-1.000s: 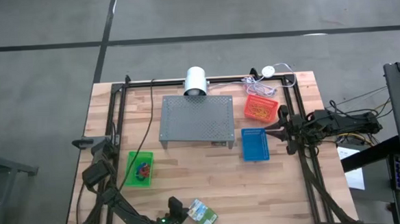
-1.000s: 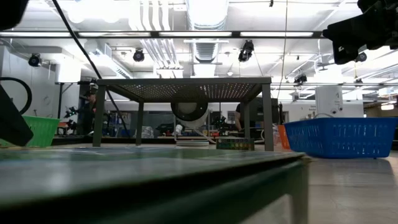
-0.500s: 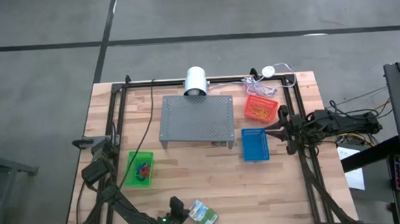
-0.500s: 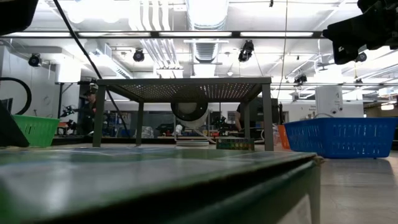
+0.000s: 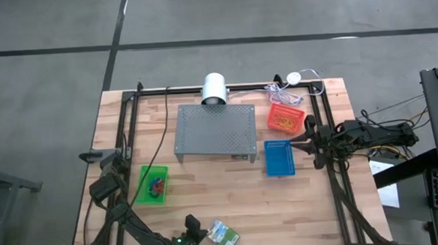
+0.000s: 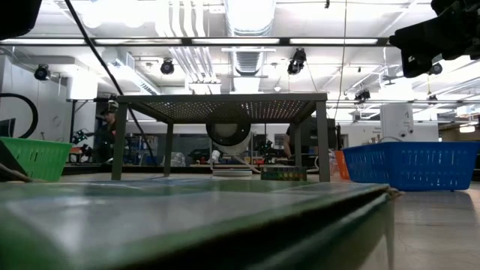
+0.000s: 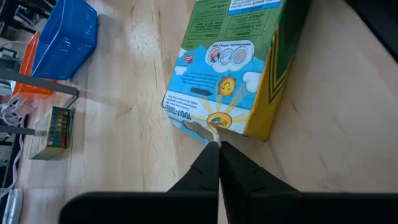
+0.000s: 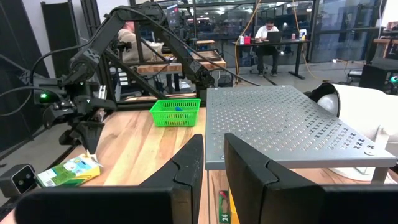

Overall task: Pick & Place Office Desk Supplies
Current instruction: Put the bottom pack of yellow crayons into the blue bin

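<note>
The green-and-yellow crayon box (image 5: 223, 235) lies flat near the table's front edge and fills the foreground of the low view (image 6: 187, 225). My left gripper (image 7: 217, 148) is shut at the box's end, slanting down onto it (image 8: 89, 148). Small red and blue bands (image 5: 156, 186) lie in the green basket. Thin orange rubber bands (image 5: 283, 119) lie in the red basket. My right gripper (image 8: 213, 171) waits at the table's right side (image 5: 299, 142), level, its fingers a narrow gap apart with nothing between them. My left gripper meets the crayon box at a thin pale flap (image 7: 202, 129) that sticks out of the box's end. The fingertips are closed together on it, pinching only at their free ends. The fingers slant down from the table's left. The box lies flat on the table.
A grey perforated stand (image 5: 215, 130) stands mid-table with a small pack of coloured sticks (image 7: 55, 127) under it. The green basket (image 5: 154, 184) is at the left. The blue basket (image 5: 279, 157) and red basket (image 5: 285, 117) are at the right. A white cylinder (image 5: 214, 87) stands at the back.
My left gripper has stayed in place and closed from partly open at the crayon box's end; in the low view its dark finger has drawn out of the picture at the left. The box's end has shifted a little to the right in that view.
</note>
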Robot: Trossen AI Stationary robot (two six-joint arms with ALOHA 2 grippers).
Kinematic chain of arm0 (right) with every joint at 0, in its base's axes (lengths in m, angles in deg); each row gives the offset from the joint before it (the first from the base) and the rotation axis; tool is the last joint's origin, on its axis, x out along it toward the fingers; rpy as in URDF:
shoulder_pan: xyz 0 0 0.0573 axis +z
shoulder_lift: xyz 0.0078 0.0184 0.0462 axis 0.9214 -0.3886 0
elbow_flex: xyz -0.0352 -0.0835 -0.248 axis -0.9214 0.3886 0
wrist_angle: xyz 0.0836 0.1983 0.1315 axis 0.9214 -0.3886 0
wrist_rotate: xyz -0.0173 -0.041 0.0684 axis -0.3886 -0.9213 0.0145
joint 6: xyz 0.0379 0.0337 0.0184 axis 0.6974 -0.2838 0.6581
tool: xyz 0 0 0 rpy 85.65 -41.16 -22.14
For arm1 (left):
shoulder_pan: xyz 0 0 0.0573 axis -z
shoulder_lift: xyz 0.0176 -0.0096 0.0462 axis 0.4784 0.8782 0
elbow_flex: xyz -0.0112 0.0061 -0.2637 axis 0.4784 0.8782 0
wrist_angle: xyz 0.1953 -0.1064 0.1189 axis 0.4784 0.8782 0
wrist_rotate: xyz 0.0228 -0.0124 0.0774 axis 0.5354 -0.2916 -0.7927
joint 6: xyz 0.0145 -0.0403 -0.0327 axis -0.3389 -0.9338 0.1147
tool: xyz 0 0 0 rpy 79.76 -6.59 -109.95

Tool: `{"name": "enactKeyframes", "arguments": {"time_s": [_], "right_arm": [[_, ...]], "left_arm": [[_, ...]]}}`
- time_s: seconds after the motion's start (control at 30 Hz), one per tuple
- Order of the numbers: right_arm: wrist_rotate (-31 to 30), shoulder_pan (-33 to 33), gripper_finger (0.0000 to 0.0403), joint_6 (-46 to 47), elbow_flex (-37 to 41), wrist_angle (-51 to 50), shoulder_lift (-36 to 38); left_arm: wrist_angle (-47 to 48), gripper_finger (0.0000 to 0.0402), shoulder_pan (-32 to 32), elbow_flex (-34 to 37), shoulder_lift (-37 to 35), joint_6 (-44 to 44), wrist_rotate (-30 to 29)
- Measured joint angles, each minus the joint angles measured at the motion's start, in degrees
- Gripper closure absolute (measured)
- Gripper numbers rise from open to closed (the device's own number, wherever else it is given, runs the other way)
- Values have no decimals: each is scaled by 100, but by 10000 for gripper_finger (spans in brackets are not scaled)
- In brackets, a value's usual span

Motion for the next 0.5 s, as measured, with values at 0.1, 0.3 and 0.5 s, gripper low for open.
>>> {"name": "enactKeyframes", "arguments": {"time_s": [0.1, 0.3, 0.5], "right_arm": [[0, 1, 339, 0, 1, 0, 0], [0, 0, 339, 0, 0, 0, 0], [0, 1, 339, 0, 0, 0, 0]], "left_arm": [[34, 399, 0, 12, -44, -149, -5], [146, 400, -117, 27, -83, -432, -21], [169, 400, -442, 29, -95, -580, -4]]}}
